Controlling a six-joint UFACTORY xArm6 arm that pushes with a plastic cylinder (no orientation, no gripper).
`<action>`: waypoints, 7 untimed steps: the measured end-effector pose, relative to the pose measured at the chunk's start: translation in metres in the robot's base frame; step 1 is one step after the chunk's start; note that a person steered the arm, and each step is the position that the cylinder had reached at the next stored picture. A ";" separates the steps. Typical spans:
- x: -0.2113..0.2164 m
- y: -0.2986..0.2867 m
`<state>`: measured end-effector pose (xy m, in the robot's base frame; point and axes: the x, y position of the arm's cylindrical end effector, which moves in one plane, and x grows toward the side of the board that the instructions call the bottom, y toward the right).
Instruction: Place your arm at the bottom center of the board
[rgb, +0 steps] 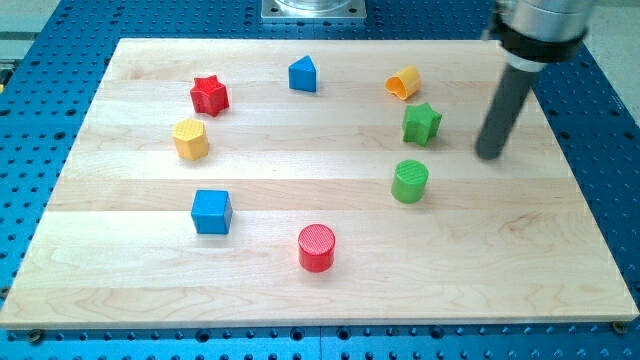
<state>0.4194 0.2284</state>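
Blocks lie scattered over a pale wooden board that sits on a blue perforated table. My tip rests on the board near its right edge, in the upper half, well away from the bottom centre. It is a bare rod, so it has no jaws to open or close and it holds nothing; it touches no block.

Nearest to my tip is the green star, just to its left. Above that star, close to the top edge, lies the orange cylinder, tipped on its side with its open end showing. Below the star stands the green cylinder, down and to the left of my tip.

Near the top edge at the middle sits the blue block, with a peaked top. Toward the top-left corner is the red star, and just below it, a little to the left, the yellow block, whose exact shape I cannot make out.

In the lower half, the blue cube sits left of centre. The red cylinder stands upright close to the bottom edge, about at its middle, well apart from my tip.
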 end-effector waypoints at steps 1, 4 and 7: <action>0.000 0.069; 0.027 0.082; 0.123 -0.021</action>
<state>0.5420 0.2070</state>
